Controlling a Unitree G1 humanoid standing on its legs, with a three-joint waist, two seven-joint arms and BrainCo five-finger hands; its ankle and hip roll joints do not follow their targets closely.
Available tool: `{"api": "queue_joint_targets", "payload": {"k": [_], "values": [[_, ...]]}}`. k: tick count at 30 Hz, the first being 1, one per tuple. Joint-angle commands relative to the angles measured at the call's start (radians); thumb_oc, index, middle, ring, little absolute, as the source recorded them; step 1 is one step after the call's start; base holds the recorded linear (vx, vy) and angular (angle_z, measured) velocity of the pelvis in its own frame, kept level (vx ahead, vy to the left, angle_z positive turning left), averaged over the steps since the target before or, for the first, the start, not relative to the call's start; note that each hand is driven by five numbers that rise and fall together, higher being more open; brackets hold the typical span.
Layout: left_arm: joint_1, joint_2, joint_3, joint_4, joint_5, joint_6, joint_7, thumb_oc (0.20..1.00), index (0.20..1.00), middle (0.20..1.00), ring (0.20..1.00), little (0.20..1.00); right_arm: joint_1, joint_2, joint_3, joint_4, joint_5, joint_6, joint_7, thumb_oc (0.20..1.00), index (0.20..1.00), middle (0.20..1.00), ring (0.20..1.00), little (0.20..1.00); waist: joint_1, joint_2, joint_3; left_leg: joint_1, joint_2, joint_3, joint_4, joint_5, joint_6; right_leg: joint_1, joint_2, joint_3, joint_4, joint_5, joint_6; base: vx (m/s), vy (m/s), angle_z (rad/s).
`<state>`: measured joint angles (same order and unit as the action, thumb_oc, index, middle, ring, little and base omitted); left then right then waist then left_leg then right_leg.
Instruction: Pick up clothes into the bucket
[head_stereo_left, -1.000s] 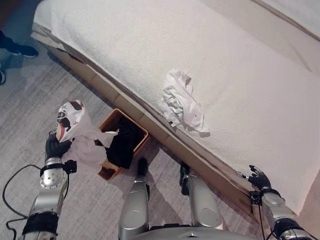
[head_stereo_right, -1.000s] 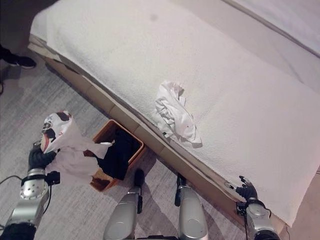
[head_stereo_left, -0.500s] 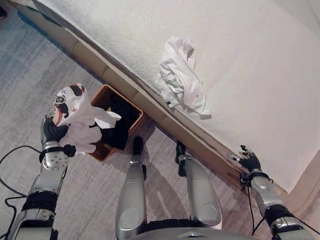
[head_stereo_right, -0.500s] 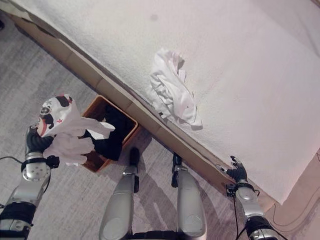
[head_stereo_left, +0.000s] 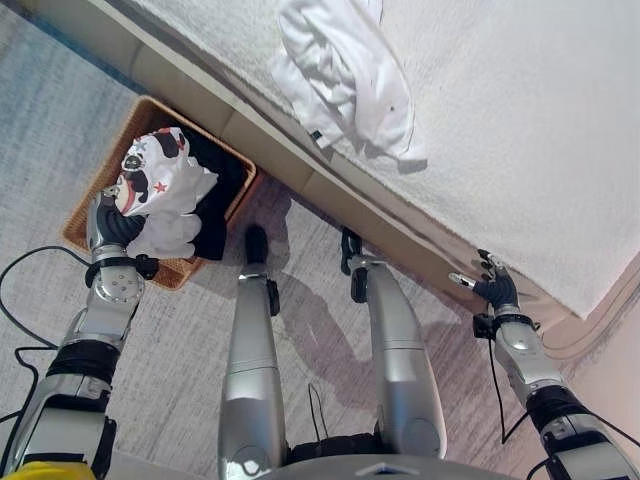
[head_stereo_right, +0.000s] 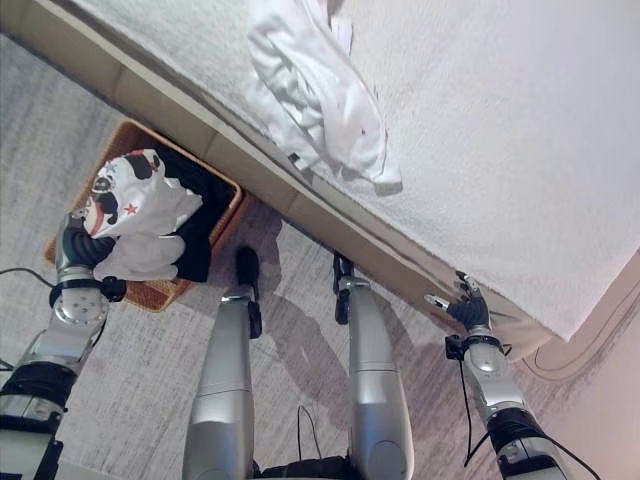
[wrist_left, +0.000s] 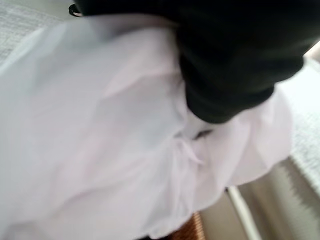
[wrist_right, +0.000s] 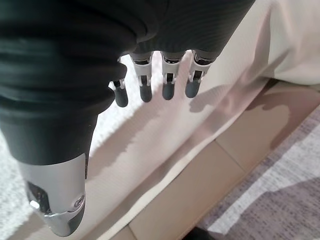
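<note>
Garment in transfer above the basket. The left hand, fingers curled into the cloth, holds a pale printed garment bunched over the wicker basket, which stands on the grey carpet against the side of the bed. The bundle's printed upper part lies above the hand, toward the bed, and over the basket's dark contents; its plain lower folds hang beside the hand, just inside the basket's outer rim. From the hand, the basket's open middle lies toward the bed, so the coming release appears to turn on whether the whole bundle clears that outer rim; a short carry toward the bed would probably centre it. The left wrist view shows pale cloth pressed against the dark cover.

A second piece, a white garment, lies crumpled on the bed, its long axis running from the bed's interior toward the edge nearest the basket, one end at that edge. Relative to the basket it is up on the mattress and off to the robot's right. The right hand, fingers spread and holding nothing, hovers by the bed's edge, well apart from the basket; both hands look similarly far from the white garment.
</note>
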<state>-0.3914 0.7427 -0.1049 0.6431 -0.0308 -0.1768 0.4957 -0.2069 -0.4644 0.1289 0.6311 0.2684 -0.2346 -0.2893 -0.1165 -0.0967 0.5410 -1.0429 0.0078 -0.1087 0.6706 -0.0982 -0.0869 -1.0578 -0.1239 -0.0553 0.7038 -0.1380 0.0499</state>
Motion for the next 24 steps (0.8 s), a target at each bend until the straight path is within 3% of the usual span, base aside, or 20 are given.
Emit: {"api": "queue_joint_targets", "payload": {"k": [1,5,10,18,22,24], "values": [[0.004,0.004,0.027,-0.022,0.05,0.015,0.08,1.0,1.0,1.0,1.0,1.0,0.037,-0.032,-0.035,-0.138,-0.093,-0.047,-0.132,1.0,1.0,1.0,1.0,1.0,-0.01,-0.004,-0.021,0.001,-0.027,0.033,0.064,-0.072,0.062,0.062,-0.027,0.032,-0.072,0.023,0.053,0.01,0.025,-0.04],[-0.01,0.007,0.03,-0.025,0.095,0.036,0.108,1.0,1.0,1.0,1.0,1.0,0.015,-0.07,-0.034,-0.257,-0.246,-0.055,-0.216,1.0,1.0,1.0,1.0,1.0,-0.015,-0.001,-0.021,-0.003,-0.029,0.039,0.053,-0.071,0.062,0.047,-0.024,0.039,-0.076,0.022,0.054,0.01,0.035,-0.04],[-0.013,0.011,0.04,-0.014,0.141,0.06,0.146,1.0,1.0,1.0,1.0,1.0,0.01,-0.089,-0.034,-0.353,-0.31,-0.062,-0.25,1.0,1.0,1.0,1.0,1.0,-0.018,-0.002,-0.021,0.006,-0.027,0.04,0.043,-0.069,0.061,0.052,-0.023,0.038,-0.085,0.025,0.056,0.0,0.009,-0.01],[0.105,-0.094,0.11,-0.047,0.115,0.066,0.159,1.0,1.0,1.0,1.0,1.0,0.005,-0.114,-0.062,-0.477,-0.433,-0.051,-0.301,1.0,1.0,1.0,1.0,1.0,-0.003,0.01,-0.021,0.039,-0.035,0.036,0.0,-0.055,0.057,0.08,-0.026,0.034,-0.106,0.025,0.053,0.0,0.0,0.0],[0.169,-0.178,0.113,-0.057,0.058,0.035,0.154,1.0,1.0,1.0,1.0,1.0,-0.038,-0.118,-0.076,-0.517,-0.446,-0.043,-0.326,1.0,1.0,1.0,1.0,1.0,0.014,0.022,-0.021,0.055,-0.039,0.035,-0.021,-0.044,0.056,0.095,-0.03,0.028,-0.118,0.028,0.053,0.0,0.0,0.0],[0.206,-0.247,0.074,-0.052,-0.035,-0.039,0.095,1.0,1.0,1.0,1.0,1.0,-0.134,-0.132,-0.051,-0.498,-0.432,-0.036,-0.326,1.0,1.0,1.0,1.0,1.0,0.037,0.034,-0.021,0.072,-0.046,0.033,-0.043,-0.032,0.055,0.109,-0.035,0.025,-0.124,0.031,0.054,-0.01,-0.03,0.03]]}}
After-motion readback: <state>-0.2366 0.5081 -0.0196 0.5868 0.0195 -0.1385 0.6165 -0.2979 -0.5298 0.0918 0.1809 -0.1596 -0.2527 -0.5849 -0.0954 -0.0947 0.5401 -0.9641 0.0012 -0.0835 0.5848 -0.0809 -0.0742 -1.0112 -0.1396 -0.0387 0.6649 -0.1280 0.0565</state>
